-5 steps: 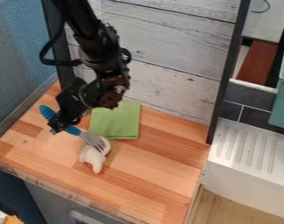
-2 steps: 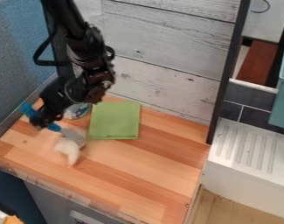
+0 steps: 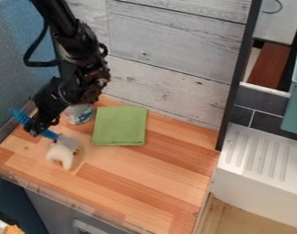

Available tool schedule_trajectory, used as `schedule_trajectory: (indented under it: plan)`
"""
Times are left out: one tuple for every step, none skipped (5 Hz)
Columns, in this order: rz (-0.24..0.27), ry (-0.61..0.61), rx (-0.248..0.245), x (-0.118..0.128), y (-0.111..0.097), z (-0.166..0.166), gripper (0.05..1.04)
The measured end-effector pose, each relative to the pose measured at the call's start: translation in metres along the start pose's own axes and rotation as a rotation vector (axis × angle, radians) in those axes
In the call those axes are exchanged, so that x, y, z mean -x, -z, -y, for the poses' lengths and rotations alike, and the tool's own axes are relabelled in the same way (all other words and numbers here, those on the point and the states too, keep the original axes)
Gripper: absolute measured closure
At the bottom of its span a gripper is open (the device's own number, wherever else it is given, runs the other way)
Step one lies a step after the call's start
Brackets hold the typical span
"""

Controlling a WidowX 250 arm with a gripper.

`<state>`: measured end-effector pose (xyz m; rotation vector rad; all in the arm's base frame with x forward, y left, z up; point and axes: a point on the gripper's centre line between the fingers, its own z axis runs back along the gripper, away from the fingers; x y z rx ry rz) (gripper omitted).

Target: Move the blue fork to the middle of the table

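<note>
The jaws look closed on the handle of the blue fork (image 3: 50, 134), which juts out either side of them, and its head, against the white object (image 3: 60, 156) near them, could snag there and twist the handle loose.

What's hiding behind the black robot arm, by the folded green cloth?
A round white-and-blue container peeks out beside the cloth. The arm covers part of it, so I can't see its whole shape.
</note>
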<state>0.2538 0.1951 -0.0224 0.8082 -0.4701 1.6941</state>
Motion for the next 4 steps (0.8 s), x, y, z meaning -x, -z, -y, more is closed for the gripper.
schedule_trajectory:
  plan:
    - [-0.023, 0.031, 0.071, 0.006, -0.021, 0.002, 0.676]
    - [-0.058, 0.063, 0.129, 0.014, -0.036, -0.001, 0.676]
    - [-0.141, 0.149, 0.21, 0.038, -0.052, -0.002, 0.676]
    - [-0.252, 0.241, 0.291, 0.073, -0.069, -0.003, 0.676]
